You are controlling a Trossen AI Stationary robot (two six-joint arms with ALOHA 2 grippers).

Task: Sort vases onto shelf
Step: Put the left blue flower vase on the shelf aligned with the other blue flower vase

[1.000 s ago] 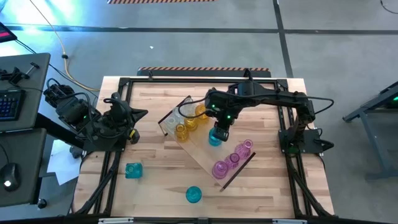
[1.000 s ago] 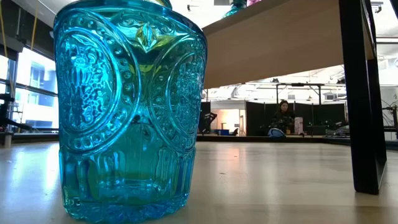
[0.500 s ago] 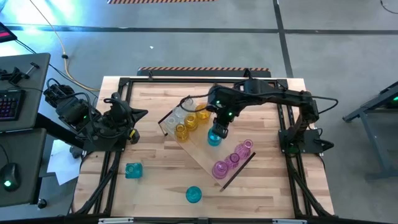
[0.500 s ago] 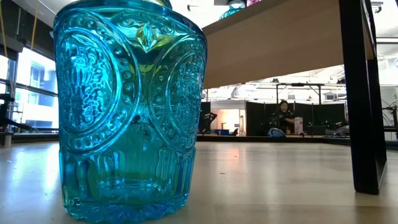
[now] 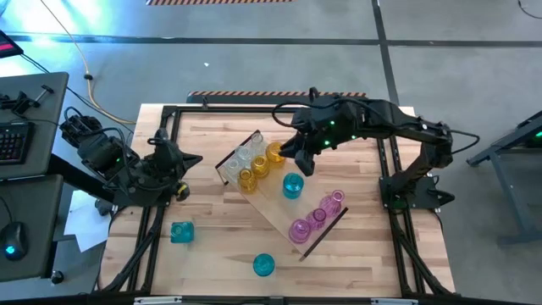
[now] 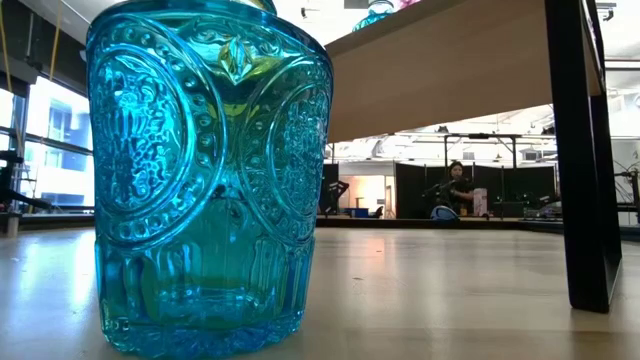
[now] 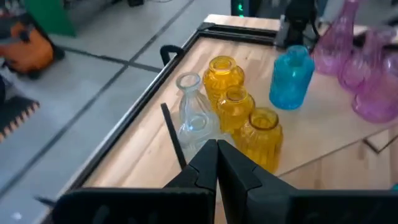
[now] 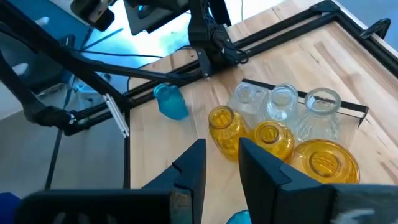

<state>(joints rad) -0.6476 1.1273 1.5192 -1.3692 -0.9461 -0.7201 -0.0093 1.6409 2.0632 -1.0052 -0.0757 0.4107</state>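
Vases (image 5: 254, 165) stand on the shelf (image 5: 271, 203); right fingers (image 8: 217, 163), slightly parted and empty, hover above.

The tabletop (image 5: 212, 263) of pale striped planks stands on a grey concrete floor (image 5: 254, 68) marked with dark lines. Beyond the tabletop's far edge lies a strip of orange-and-black hazard tape (image 5: 279, 94). Beside the tabletop, on the same side as a yellow cable (image 5: 85, 68) crossing the floor, sits a dark desk (image 5: 25, 169) with a keyboard (image 5: 13, 140) and mouse (image 5: 8, 237). Seen level across the tabletop, a large hall opens (bright windows (image 6: 45, 150) at one side), where a person (image 6: 455, 190) sits far off.
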